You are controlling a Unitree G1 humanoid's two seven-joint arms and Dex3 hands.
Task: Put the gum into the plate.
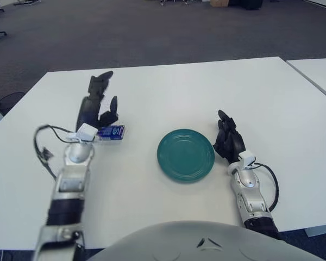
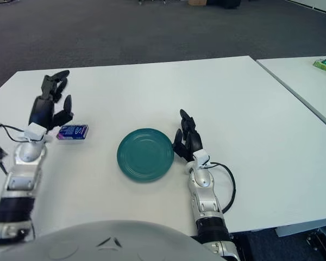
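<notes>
My left hand (image 2: 50, 106) hovers spread and holding nothing just at nine o'clock of the gum (image 2: 73, 132), which lies on the table (image 2: 152, 81) well apart from the plate (image 2: 146, 154), at its nine o'clock. My right hand (image 2: 187, 140) waits relaxed at the plate's three o'clock. If my fingers close off-centre, I judge the flat pack could skid away.

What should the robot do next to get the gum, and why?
Probably close the left robot hand around the gum. Its fingers look open and the pack lies on the table just beside the hand, not yet held. The green plate sits bare to the right, and the right robot hand shows beside it.
</notes>
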